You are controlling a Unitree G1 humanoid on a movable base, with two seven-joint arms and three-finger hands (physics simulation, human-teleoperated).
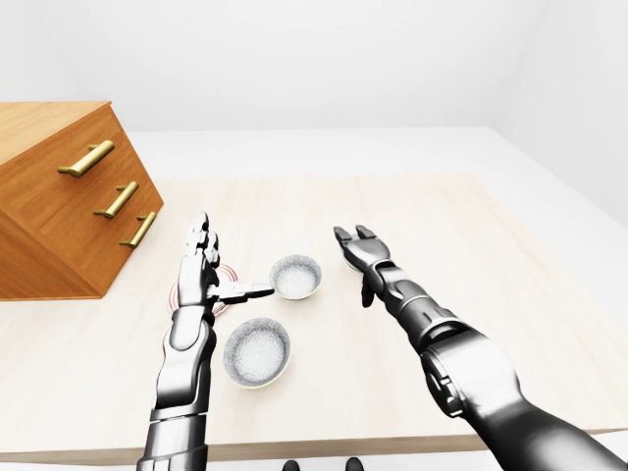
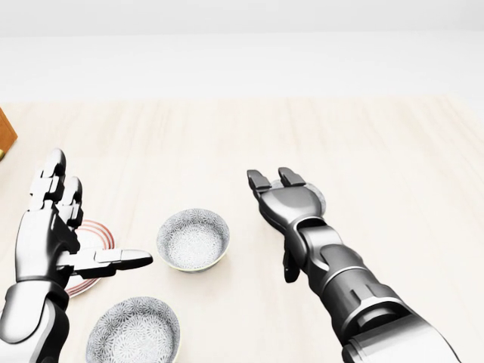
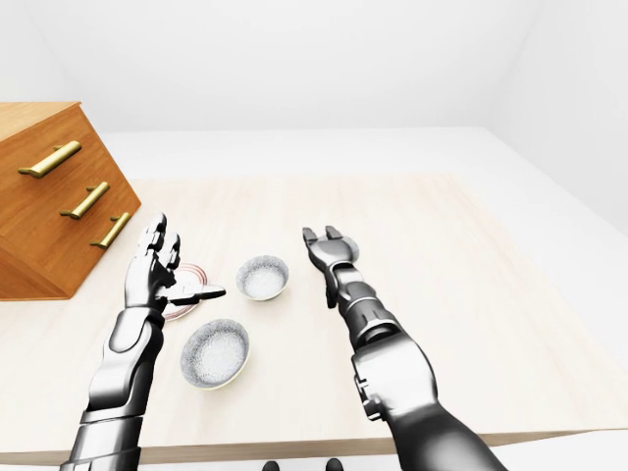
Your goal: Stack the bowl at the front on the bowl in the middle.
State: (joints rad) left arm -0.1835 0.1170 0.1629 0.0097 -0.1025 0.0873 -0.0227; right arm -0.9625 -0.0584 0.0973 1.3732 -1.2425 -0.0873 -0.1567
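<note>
The front bowl [image 2: 134, 333], grey speckled with a pale rim, sits low in the head view just right of my left forearm. The middle bowl [image 2: 193, 239], of the same pattern, stands on the table between my two hands. My left hand [image 2: 98, 215] is open, fingers pointing up and thumb stretched toward the middle bowl, above a red-ringed dish [image 2: 94, 240] that it partly hides. My right hand [image 2: 276, 204] is open to the right of the middle bowl, holding nothing. A pale rim [image 2: 318, 199] peeks out behind it; it belongs to a third speckled bowl.
A wooden chest of drawers [image 1: 59, 196] with brass handles stands on the table's left side in the left-eye view. The light wooden table [image 1: 442, 216] stretches up and right, and its near edge [image 1: 324, 449] runs along the bottom of that view.
</note>
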